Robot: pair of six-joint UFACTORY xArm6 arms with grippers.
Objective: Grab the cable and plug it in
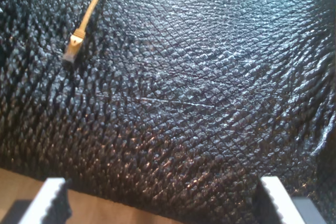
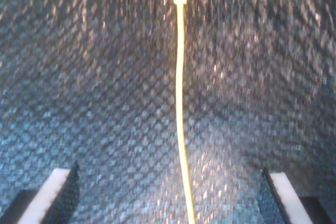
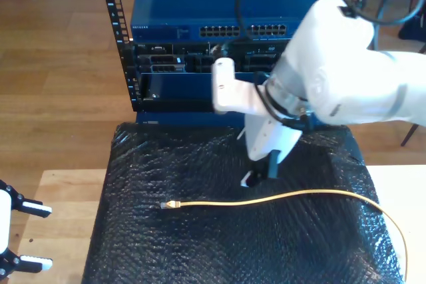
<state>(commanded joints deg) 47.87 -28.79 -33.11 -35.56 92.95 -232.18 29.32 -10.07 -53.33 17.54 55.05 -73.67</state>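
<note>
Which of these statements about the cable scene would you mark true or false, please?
1. The yellow network cable lies on the black textured mat. True.
2. My second gripper is shut on the cable. False: its jaws stand open, and the second wrist view shows the cable running between them.
3. The clear plug sits in a port of the blue network switch. False: it lies loose on the mat.
4. My first gripper is open, over the wooden table at the exterior view's lower left. True.
</note>
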